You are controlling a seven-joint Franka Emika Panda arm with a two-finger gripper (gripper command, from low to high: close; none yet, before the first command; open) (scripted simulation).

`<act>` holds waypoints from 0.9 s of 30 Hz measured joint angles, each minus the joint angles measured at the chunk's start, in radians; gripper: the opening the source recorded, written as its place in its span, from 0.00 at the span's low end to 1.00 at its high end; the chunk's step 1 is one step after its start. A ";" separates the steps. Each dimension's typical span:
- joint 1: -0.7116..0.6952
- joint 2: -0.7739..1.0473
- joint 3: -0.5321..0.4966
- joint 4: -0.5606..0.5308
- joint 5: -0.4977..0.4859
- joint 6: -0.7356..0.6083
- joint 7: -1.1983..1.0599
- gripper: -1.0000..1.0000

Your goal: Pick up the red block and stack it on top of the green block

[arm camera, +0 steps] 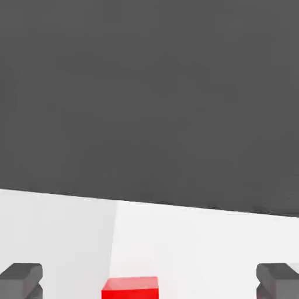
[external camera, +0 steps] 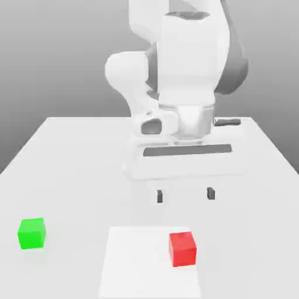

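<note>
The red block (external camera: pixel 183 249) rests on the white table near the front, on a paler square patch. Far off toward the exterior view's left sits the green block (external camera: pixel 32 233), also on the table. My gripper (external camera: pixel 184 195) hangs open above the table, behind the red block and clear of it, its two dark fingertips (external camera: pixel 159 196) spread wide with nothing between them. In the hand view the red block (arm camera: pixel 129 288) shows partly at the picture's edge, between the two fingertips (arm camera: pixel 21 280) of the gripper (arm camera: pixel 149 280).
The white table (external camera: pixel 76 163) stretches wide around both blocks. The arm's bulky white body (external camera: pixel 175 76) stands at the back centre. A paler square patch (external camera: pixel 140 263) lies at the front under the red block.
</note>
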 joint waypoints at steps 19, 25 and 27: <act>0.027 0.234 -0.019 -0.032 -0.045 0.167 0.037 0.00; -0.102 0.104 -0.065 -0.033 -0.011 0.037 -0.094 0.00; -0.186 0.096 -0.101 -0.019 -0.009 0.016 -0.178 0.00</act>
